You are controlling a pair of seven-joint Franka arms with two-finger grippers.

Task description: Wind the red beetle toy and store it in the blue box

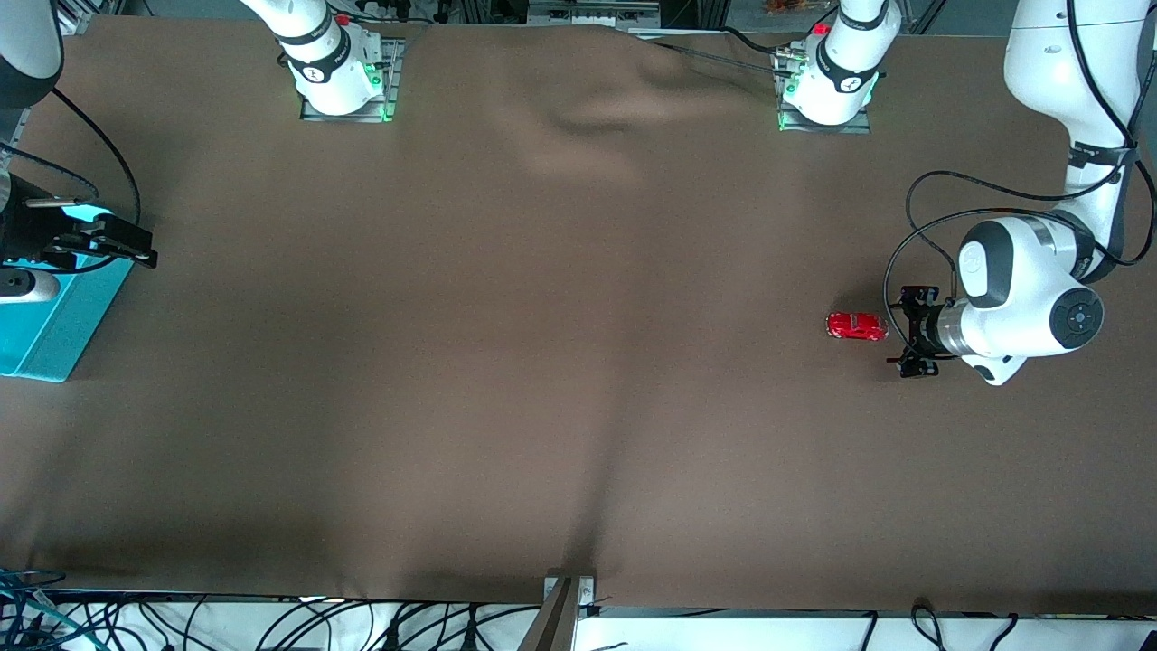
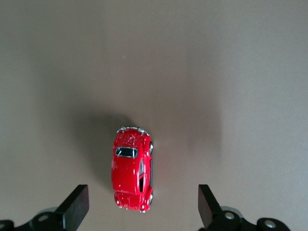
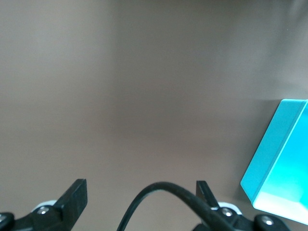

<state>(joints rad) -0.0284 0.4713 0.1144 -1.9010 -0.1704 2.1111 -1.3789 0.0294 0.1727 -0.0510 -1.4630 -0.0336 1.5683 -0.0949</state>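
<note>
On desk, blue box sits at right arm's end, right hand hovering released over its rim, waiting, likely to receive toy. Red beetle toy lies well apart at left arm's end; left hand just beside it, fingers spread, empty, lined up for grasp

The rectangular turquoise-blue tray-like box is cut off by the front view's edge, its upper part hidden under the right arm's gripper. The right wrist view shows only one corner of it
</note>
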